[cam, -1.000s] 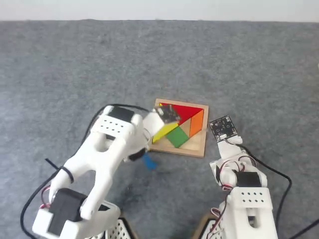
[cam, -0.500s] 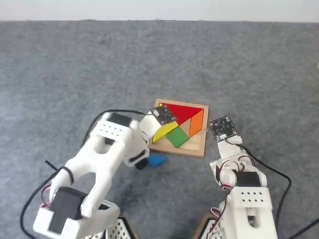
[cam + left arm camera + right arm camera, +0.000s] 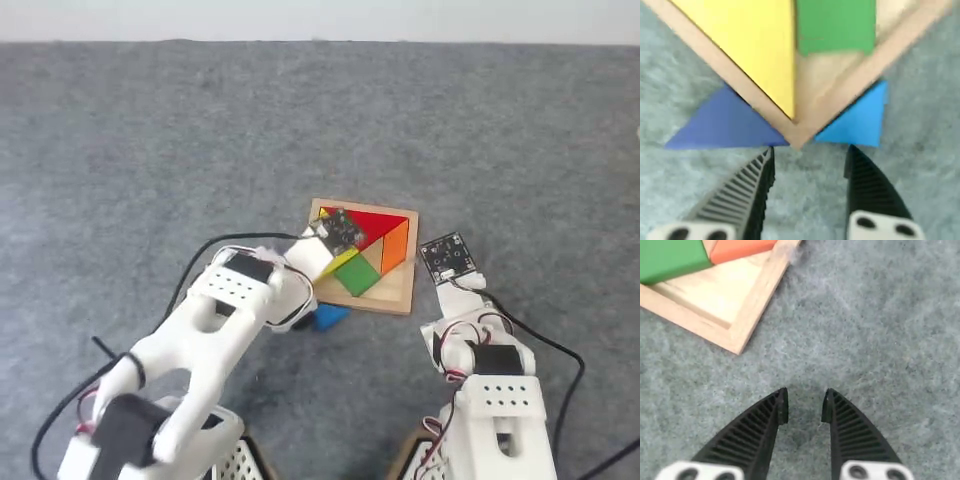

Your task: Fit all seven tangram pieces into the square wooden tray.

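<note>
The square wooden tray holds a red triangle, an orange piece, a yellow triangle and a green square. My left gripper hangs open just outside the tray's near corner. A dark blue triangle lies on the carpet against one outer side of that corner, a light blue triangle against the other. The light blue triangle peeks out beside the left arm. My right gripper is open over bare carpet near another tray corner.
Grey carpet covers the whole table, with free room to the left, the far side and the right of the tray. A strip of bare wood shows inside the tray next to the green square.
The left arm has swung to the right toward the tray's near corner. The light blue triangle has slid right along the tray's front edge. The right arm has stayed still.
</note>
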Robot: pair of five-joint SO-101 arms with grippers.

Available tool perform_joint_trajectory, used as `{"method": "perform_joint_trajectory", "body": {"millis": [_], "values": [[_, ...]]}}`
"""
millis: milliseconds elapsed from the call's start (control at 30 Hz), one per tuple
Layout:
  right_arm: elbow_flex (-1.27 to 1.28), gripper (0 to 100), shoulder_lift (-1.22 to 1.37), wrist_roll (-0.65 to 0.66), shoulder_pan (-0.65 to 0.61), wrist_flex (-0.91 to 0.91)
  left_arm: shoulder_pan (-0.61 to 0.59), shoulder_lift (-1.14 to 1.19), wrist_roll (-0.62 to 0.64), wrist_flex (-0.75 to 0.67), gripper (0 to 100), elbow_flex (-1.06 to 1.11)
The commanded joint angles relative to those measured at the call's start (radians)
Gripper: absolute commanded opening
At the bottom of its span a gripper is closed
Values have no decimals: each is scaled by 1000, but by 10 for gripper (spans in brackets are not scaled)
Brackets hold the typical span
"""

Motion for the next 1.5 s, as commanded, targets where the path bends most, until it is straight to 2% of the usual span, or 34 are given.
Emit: {"method": "perform_joint_trajectory", "body": {"millis": [0,233,467,1167,1367,1467], "values": [[-6,136,-19,-3,-8,-21,15,-91,21,2,218,-2],[-6,136,-19,-3,-8,-21,37,-118,20,17,218,22],[-6,136,-19,-5,-8,-21,189,-123,-20,8,217,179],[-8,135,-19,-5,-8,-16,150,-110,-12,-81,217,142],[-8,134,-19,-6,-8,-16,37,-109,-18,-138,217,110],[-8,134,-19,-6,-8,-16,32,-107,-21,-140,217,101]]}}
